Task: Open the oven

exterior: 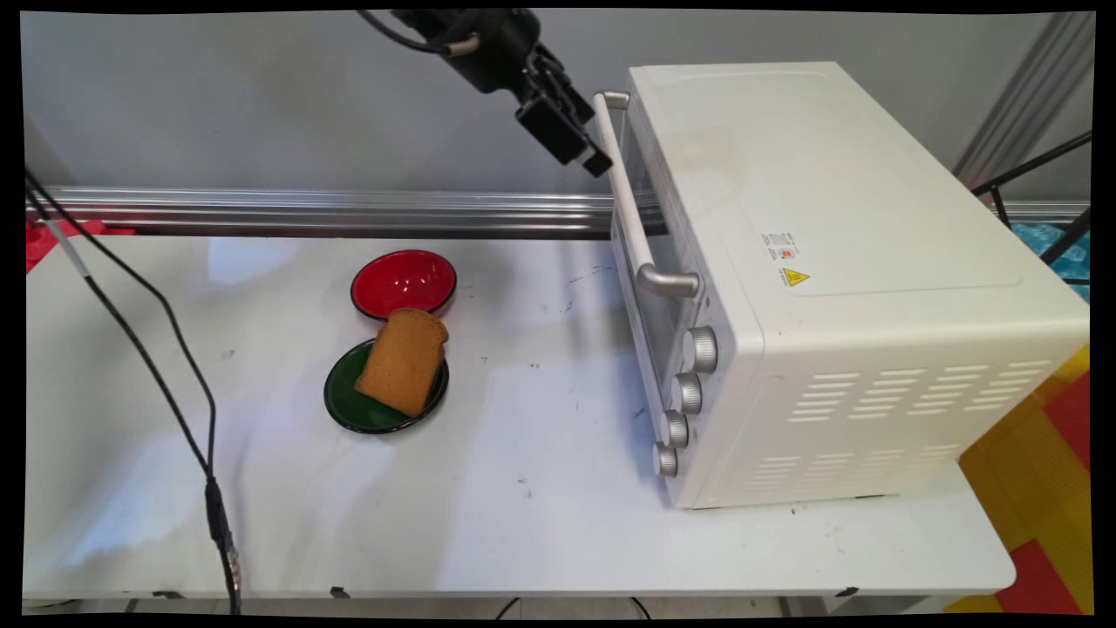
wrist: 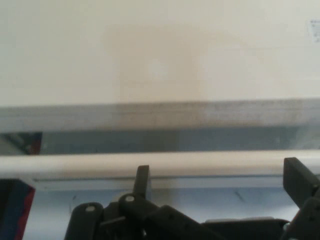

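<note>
white toaster oven (exterior: 837, 288) sits on the table's (exterior: 523, 523) right, door shut. gripper (wrist: 220, 175) is up at the door handle (exterior: 623, 187), fingers spread wide with the bar just in front of them, nothing clamped. well apart to the left: toast slice (exterior: 403, 359) on green plate (exterior: 349, 403), red bowl (exterior: 404, 283) touching behind. nothing between gripper and handle.
</note>
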Available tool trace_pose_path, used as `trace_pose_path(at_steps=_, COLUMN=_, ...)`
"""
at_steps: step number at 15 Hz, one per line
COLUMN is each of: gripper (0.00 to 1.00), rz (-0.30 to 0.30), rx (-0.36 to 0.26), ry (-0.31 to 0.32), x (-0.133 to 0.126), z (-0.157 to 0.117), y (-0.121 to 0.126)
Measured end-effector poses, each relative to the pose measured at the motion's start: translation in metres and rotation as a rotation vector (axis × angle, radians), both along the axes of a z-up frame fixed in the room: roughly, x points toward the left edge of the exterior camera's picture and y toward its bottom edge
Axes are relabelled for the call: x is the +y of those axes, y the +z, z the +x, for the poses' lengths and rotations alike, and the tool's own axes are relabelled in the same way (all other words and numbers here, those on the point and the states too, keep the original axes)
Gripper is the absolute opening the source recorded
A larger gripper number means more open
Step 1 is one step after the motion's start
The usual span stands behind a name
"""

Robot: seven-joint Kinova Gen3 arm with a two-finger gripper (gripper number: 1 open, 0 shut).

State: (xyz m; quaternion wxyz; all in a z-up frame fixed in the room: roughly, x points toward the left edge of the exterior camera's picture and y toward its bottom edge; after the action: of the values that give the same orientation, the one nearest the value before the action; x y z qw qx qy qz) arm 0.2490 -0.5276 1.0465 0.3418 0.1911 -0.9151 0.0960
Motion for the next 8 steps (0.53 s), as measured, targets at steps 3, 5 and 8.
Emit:
trace_pose_path(at_steps=3, gripper=0.0, rz=0.02, rx=0.017, ry=-0.016, x=-0.009, z=-0.008, y=-0.001)
trace_pose_path(at_steps=5, gripper=0.0, rz=0.03, rx=0.029, ry=-0.025, x=-0.014, z=-0.012, y=-0.002)
trace_pose_path(at_steps=8, gripper=0.0, rz=0.041, rx=0.04, ry=-0.035, x=-0.021, z=-0.015, y=-0.005)
